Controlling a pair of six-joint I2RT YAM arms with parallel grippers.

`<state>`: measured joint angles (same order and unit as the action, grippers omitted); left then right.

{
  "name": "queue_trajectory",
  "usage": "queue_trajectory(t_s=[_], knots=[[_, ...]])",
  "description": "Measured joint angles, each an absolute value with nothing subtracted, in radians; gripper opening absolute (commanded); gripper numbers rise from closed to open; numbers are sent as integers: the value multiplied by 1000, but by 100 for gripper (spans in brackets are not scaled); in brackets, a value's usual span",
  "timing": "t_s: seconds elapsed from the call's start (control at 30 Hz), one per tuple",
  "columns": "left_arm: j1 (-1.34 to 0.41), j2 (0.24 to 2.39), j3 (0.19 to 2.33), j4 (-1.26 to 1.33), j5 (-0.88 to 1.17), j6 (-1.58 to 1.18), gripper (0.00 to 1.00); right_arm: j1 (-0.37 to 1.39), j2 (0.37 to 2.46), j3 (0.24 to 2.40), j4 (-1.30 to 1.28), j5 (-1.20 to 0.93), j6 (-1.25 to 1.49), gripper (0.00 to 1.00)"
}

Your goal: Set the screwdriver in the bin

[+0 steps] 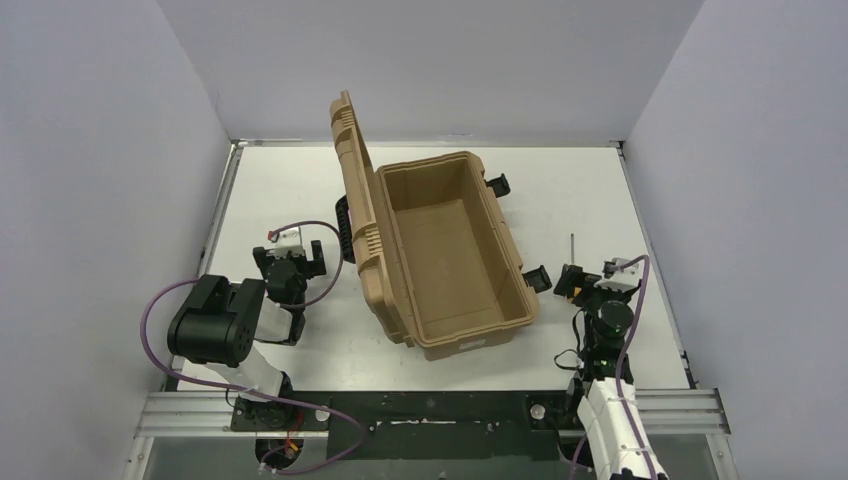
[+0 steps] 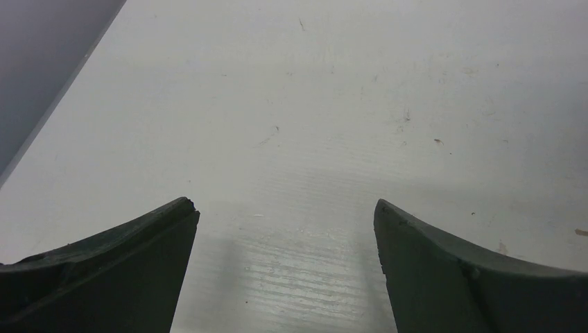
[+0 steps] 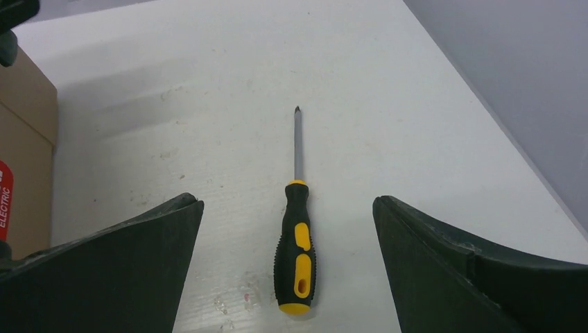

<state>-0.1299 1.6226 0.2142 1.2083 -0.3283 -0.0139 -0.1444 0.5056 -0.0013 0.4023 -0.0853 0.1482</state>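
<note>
From above, one sand-coloured, ribbed plastic bin (image 1: 505,258) stands open mid-desk (image 1: 280,190), its lid (image 1: 352,170) upright. The one screwdriver (image 1: 571,246) lies to its right, just ahead of the right gripper (image 1: 580,283). The left wrist shows the left gripper (image 2: 286,208) spread, empty, over scuffed white desk. Only the right wrist reveals the rubbery black-and-yellow handle (image 3: 297,243), lying untouched between that gripper's released jaws.

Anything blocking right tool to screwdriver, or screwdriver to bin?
Nothing visible. The open right tool frames the screwdriver; the bin stands open to its left, with only its wall and black latch to clear.
</note>
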Motion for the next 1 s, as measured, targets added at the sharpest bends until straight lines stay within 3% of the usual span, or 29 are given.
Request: queue_trajectory(t_s=[0.23,0.57,0.67,0.83,1.0], knots=[[-129,1623,214,1208,-328,-14,97,-144,652,162,274,-18,200,100],[-129,1623,214,1208,-328,-14,97,-145,1273,919,-187,-4,191,100],[-129,1623,214,1208,-328,-14,97,-145,1465,1062,-335,-4,180,99],[-129,1623,214,1208,-327,-14,97,-145,1637,1085,-525,-24,165,88],[-129,1623,214,1208,-326,-14,97,-145,1711,1075,-608,-45,162,68]])
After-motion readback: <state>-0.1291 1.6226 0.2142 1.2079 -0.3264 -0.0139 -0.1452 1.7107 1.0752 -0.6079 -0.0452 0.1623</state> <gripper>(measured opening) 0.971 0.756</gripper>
